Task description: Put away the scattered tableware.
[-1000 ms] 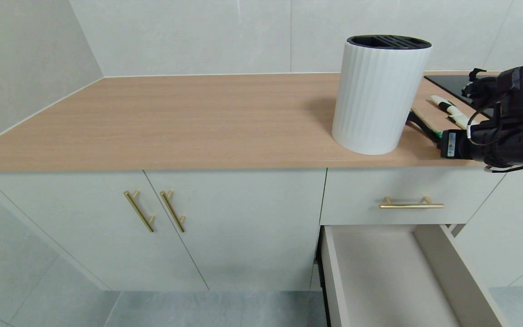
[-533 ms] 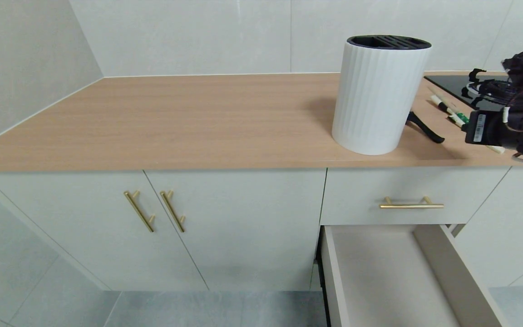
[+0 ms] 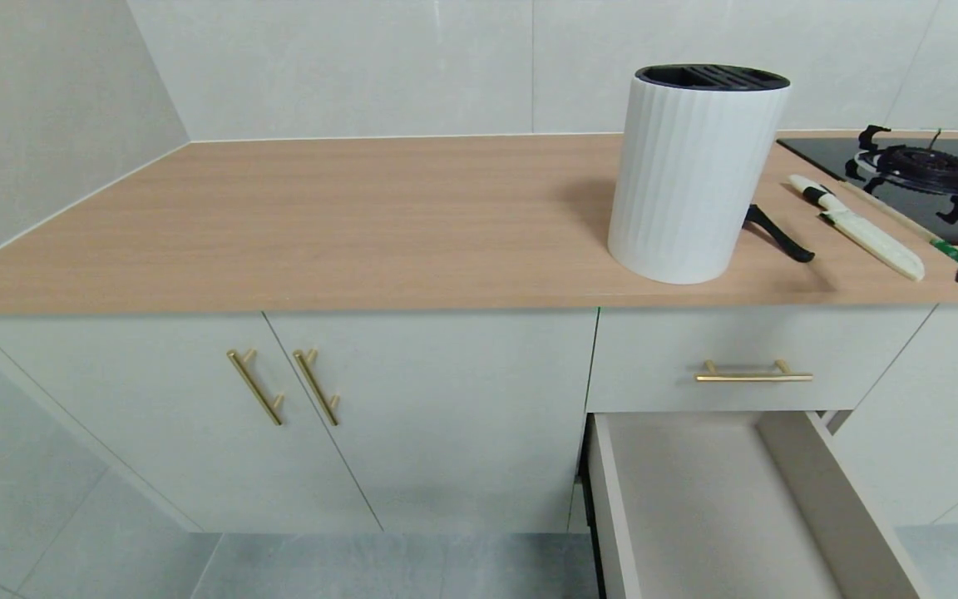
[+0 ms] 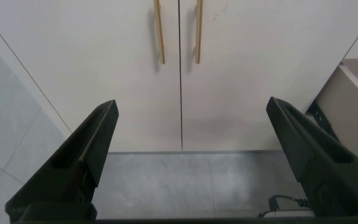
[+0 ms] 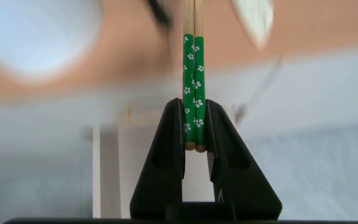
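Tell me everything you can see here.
Holder: one, white with black slotted top, upright on wooden counter.
Knife: one, white, lying on counter beside holder.
Black handle: one, poking out behind holder.
Chopsticks: pair, wood with green flowered ends, in right gripper.
Burner: one, black, counter's right end.
Cabinet doors: two, pale, gold handles, below counter.
Upper drawer: one, pale, shut.
Lower drawer: one, pale, pulled open.
Left gripper: one, black, open, facing cabinet doors.
Right gripper: one, black, shut on chopsticks.
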You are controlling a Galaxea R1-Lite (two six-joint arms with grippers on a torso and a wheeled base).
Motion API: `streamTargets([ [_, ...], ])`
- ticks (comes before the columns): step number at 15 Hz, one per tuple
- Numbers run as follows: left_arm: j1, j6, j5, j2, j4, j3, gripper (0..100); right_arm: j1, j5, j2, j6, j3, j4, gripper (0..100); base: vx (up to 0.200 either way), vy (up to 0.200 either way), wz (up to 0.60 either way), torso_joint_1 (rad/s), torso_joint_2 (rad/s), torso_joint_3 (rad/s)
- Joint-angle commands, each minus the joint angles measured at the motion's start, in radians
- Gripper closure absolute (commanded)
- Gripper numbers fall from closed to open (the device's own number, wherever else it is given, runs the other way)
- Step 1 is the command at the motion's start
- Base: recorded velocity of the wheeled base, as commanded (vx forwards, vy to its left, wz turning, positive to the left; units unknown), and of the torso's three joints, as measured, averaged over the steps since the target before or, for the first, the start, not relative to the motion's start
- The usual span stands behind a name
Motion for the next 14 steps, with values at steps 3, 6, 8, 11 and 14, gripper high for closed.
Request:
streamTargets([
  [3,0.000,0.000,0.000,0.000,0.000,0.000,0,-0.004,0.188,-0.210,0.006,0.005,0.255,100,0.000,0.000,0.00,0.000,0.00,0.000],
  [6,0.000,0.000,0.000,0.000,0.000,0.000,0,0.000,0.254,-0.195,-0.008,0.009,0.378,100,0.000,0.000,0.00,0.000,0.00,0.000],
  [8,0.000,0.000,0.000,0.000,0.000,0.000,0,0.002,0.338,-0.172,-0.046,0.010,0.453,100,0.000,0.000,0.00,0.000,0.00,0.000],
  [11,0.000,0.000,0.000,0.000,0.000,0.000,0,0.043,0.358,-0.130,-0.080,0.032,0.501,100,0.000,0.000,0.00,0.000,0.00,0.000],
  [14,0.000,0.000,0.000,0.000,0.000,0.000,0,0.071,0.362,-0.044,-0.085,0.111,0.453,100,0.000,0.000,0.00,0.000,0.00,0.000],
])
